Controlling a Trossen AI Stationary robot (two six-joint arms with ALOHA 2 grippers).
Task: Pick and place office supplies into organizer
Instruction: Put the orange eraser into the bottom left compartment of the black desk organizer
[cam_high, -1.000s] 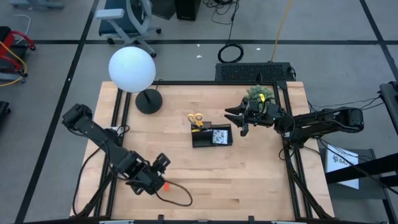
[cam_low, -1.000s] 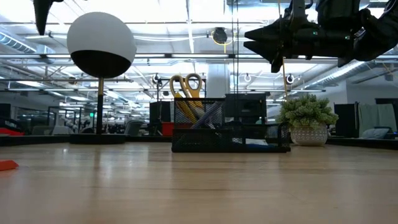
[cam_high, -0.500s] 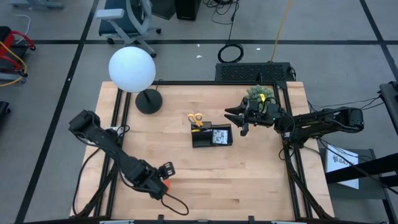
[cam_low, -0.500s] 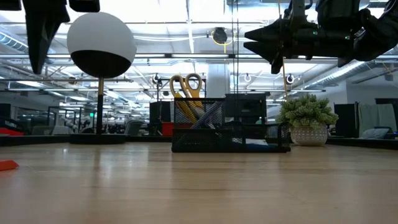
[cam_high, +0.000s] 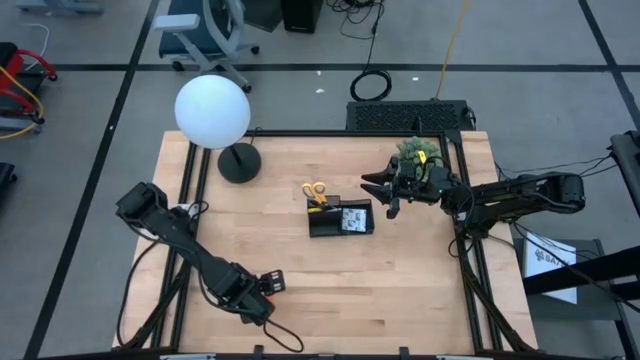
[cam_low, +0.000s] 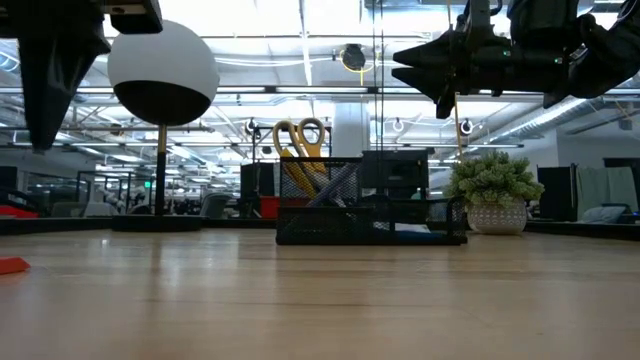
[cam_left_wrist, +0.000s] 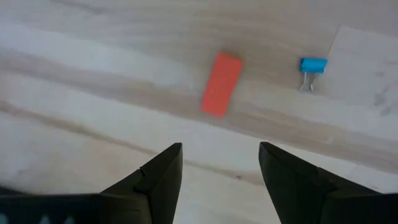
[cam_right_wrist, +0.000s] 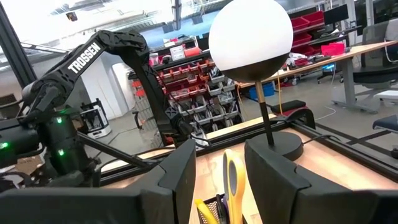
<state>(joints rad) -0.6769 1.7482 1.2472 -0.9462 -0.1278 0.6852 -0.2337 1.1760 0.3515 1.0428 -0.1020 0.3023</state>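
I held the left gripper (cam_left_wrist: 217, 165) spread above the small flat red eraser (cam_left_wrist: 221, 84) — best approach, I judged: straddle its narrow sides, descend squarely.

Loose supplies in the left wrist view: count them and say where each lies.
2. A red eraser-like piece lies on the wooden table ahead of the open left gripper; a blue binder clip lies beside it, apart. Others may lie outside this view.

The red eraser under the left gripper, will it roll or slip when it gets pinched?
The red eraser is a flat rectangular block lying on the wooden table, so it probably won't roll. It looks solid, likely stiff and light. The open left gripper stands above it, so it may skid if only one finger touches first.
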